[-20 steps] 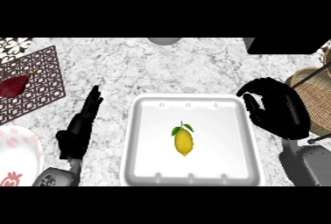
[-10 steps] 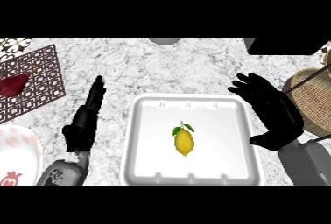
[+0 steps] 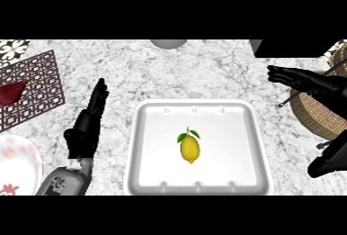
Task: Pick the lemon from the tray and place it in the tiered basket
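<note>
While the lemon [image 3: 190,149] lies alone near the middle of the white tray [image 3: 146,137], you have no hand on it yet. Its long axis runs away from you, with the stem and leaves at the far end, so its flanks face left and right. Your left hand [image 3: 88,121] is just beside the tray's left wall, fingers straight, held together and pointing away, holding nothing. Your right hand [image 3: 305,80] hangs at the far right above the wicker basket [image 3: 318,117], fingers stretched toward the left and slightly apart, also holding nothing. From that hand the lemon lies nearer to you and to the left, well apart. The left hand looks the closer of the two, but the basket stands on the right. I judge the right hand suits the pick: bring it in over the tray and close across the lemon's short width.
</note>
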